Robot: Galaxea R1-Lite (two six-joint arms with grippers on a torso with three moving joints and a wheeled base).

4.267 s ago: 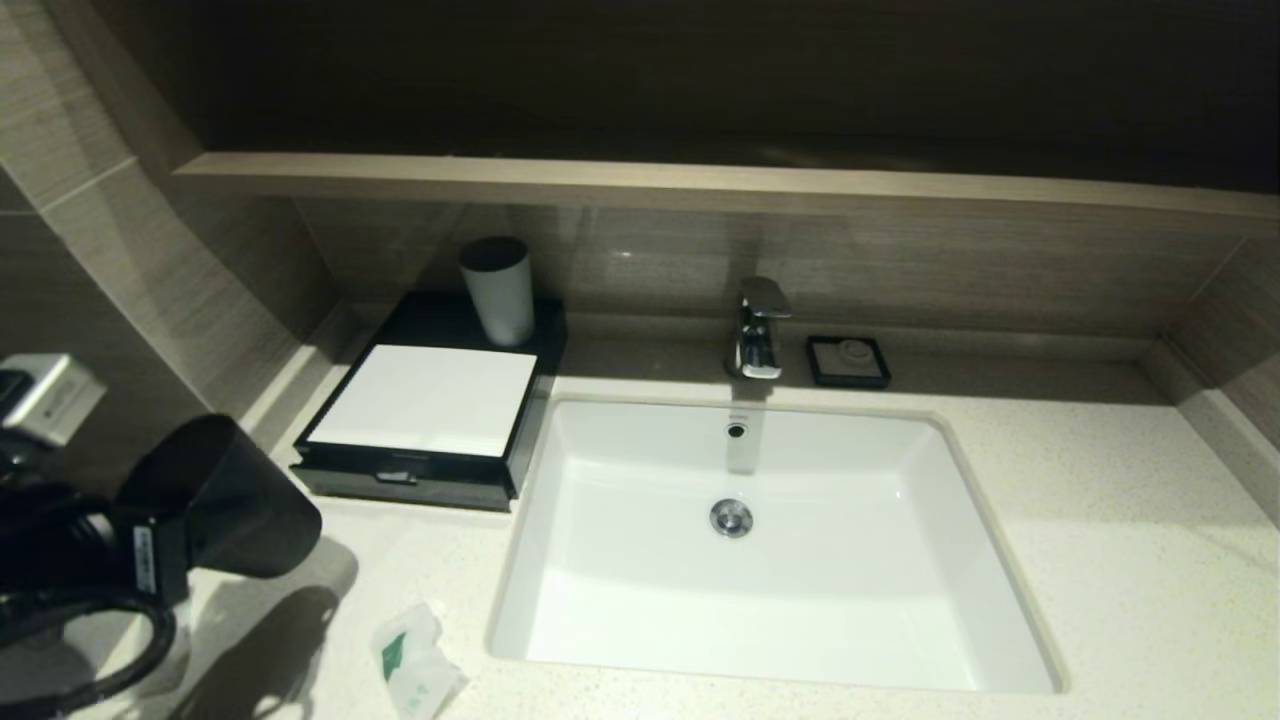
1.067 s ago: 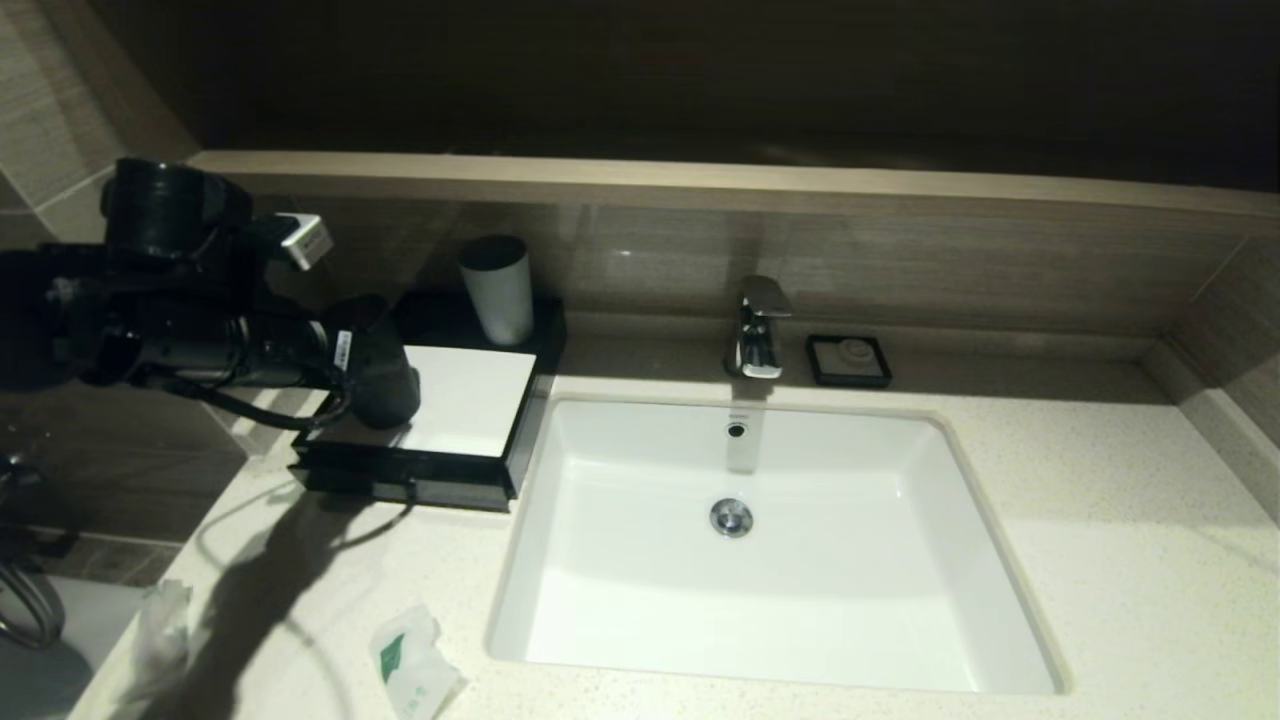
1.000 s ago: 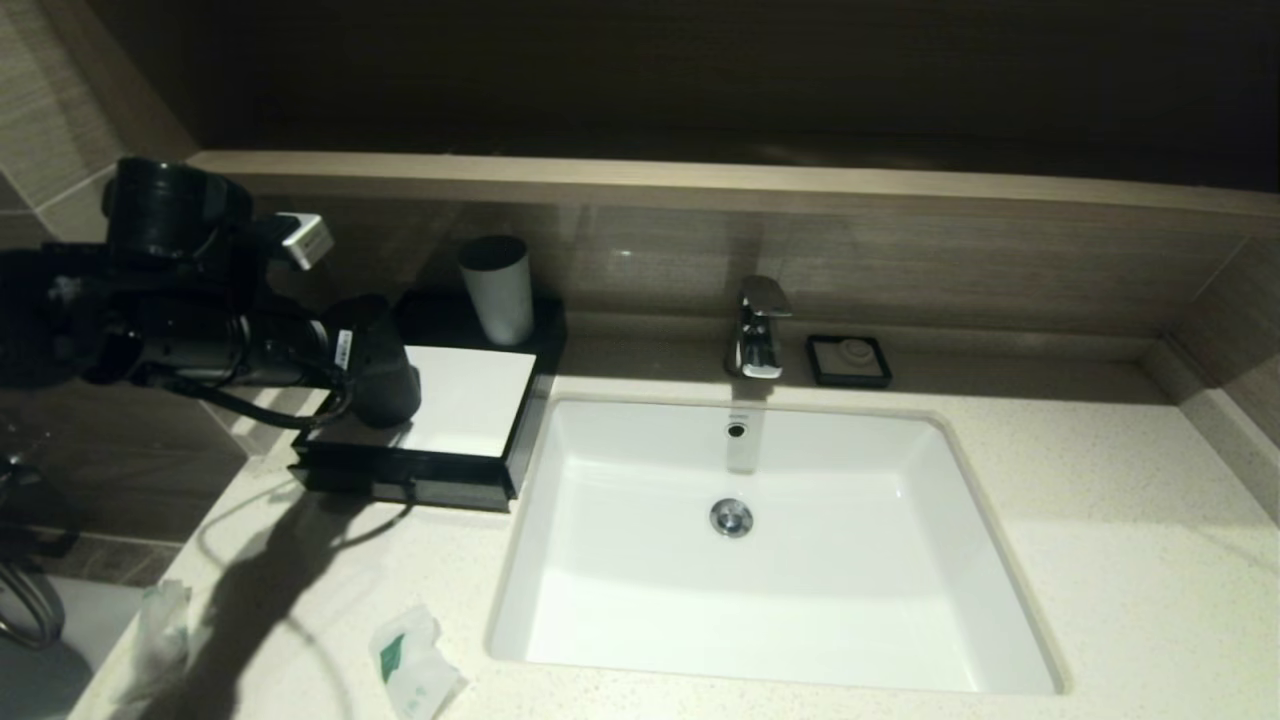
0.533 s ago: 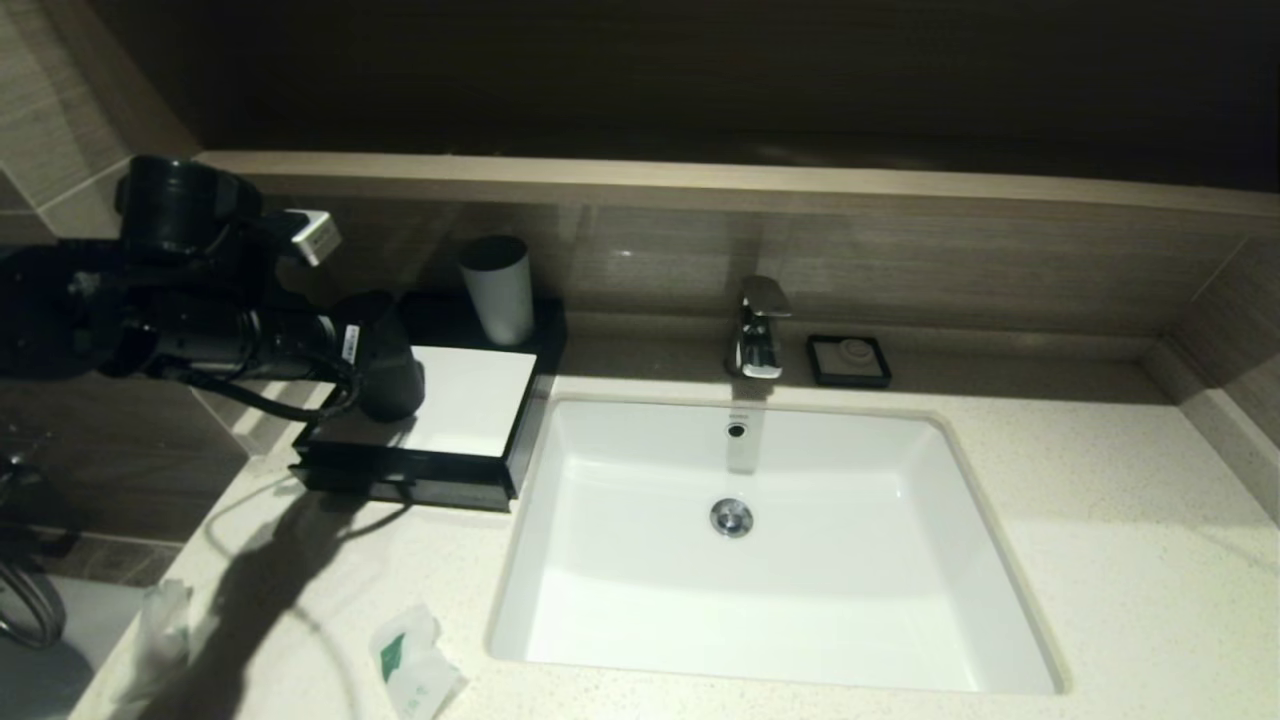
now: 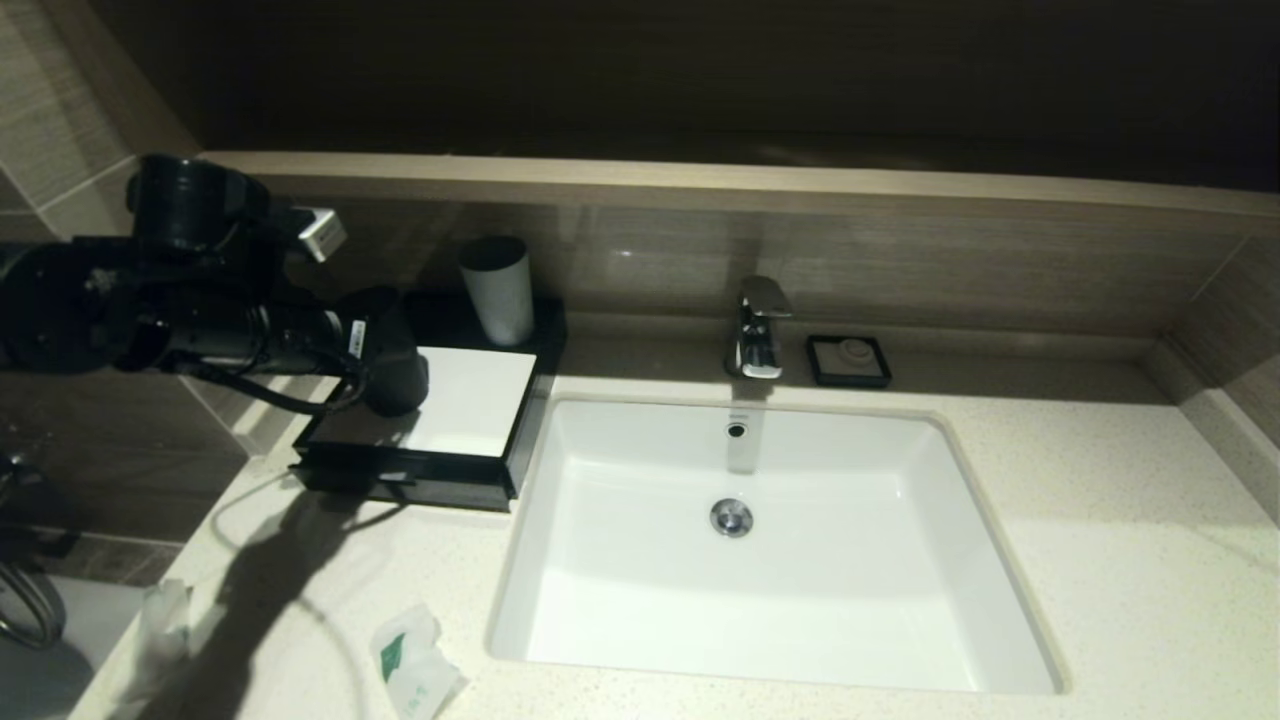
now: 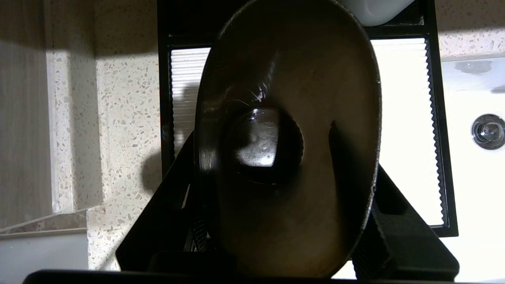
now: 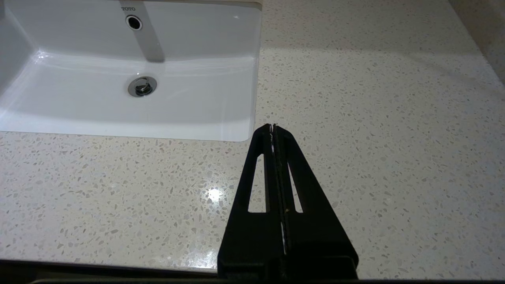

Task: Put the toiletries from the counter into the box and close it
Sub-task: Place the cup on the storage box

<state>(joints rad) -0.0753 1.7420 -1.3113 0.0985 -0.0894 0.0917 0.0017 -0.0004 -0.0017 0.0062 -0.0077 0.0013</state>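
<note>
L gripper (image 5: 395, 365) at frame left, holding dark cup (image 6: 288, 142) over box (image 5: 470, 400) | step: clearing cup | next: set down, open drawer | sachets (image 5: 415, 665) wait lower left | R gripper (image 7: 273, 128) shut, idle

A cup (image 5: 497, 290) stands on the box (image 5: 430, 480), left of the sink (image 5: 600, 440).

Speckled counter (image 5: 1100, 520) bears box (image 5: 440, 470), sachets (image 5: 415, 665).

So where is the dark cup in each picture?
Head view: the dark cup is on the left, over the box.
Left wrist view: the dark cup fills the middle, held in the left pincer.
Right wrist view: not in it.
Shared landmark: the sink drain shows in all three.
</note>
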